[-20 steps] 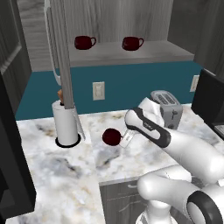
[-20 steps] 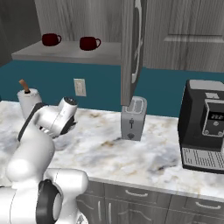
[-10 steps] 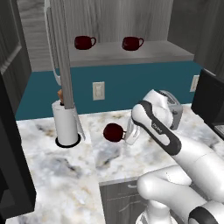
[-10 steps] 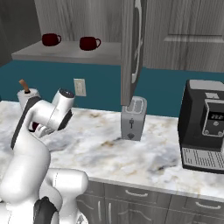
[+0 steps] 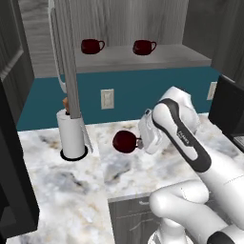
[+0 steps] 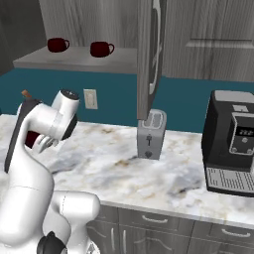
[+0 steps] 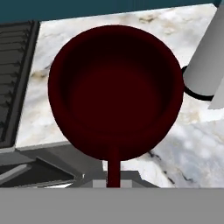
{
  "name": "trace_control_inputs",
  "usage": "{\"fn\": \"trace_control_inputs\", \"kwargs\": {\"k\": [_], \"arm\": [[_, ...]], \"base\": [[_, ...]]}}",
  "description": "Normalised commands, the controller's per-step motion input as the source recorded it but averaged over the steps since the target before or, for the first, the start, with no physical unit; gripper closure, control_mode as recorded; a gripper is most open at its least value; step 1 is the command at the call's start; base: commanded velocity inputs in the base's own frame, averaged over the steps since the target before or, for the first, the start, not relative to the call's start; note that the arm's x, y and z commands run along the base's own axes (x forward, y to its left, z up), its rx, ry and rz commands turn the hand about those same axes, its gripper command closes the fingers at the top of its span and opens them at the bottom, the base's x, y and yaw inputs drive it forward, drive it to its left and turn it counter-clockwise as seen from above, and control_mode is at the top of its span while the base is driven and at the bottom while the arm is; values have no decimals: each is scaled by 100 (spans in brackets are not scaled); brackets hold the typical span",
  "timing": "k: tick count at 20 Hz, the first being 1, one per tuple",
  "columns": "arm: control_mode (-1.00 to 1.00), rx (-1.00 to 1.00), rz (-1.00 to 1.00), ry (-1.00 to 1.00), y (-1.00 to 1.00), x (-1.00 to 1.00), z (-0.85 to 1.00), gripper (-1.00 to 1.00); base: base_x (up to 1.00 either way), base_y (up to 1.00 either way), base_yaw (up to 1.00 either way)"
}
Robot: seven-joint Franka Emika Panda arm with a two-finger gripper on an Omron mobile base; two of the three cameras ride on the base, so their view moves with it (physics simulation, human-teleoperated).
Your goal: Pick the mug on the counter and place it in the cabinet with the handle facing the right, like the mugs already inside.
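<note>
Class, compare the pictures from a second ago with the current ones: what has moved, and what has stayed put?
The end effector has lifted the mug off the counter and keeps holding it by the handle, higher than before. The two red mugs in the cabinet, the open door, paper towel roll and toaster have not moved.

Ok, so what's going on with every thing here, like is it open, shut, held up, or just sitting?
Small glossy dark red mug: held up above the marble counter, by its handle.
Gripper: shut on the mug's handle.
Grey wood-grain cabinet door: open.
Two red mugs on the shelf: upright, handles pointing right.
Silver toaster: standing, slots empty.
White paper towel roll: upright.
</note>
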Motion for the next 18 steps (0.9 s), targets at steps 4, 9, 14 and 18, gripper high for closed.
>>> {"fn": "trace_control_inputs", "kwargs": {"k": [4,9,14,18], "arm": [[-100,0,18,-7,1,-35,67,100],[-100,1,12,-8,1,-19,60,100],[-100,11,11,-2,-7,-3,70,100],[-100,23,10,0,-3,0,65,100]], "base": [[0,0,0],[0,0,0],[0,0,0],[0,0,0]]}}
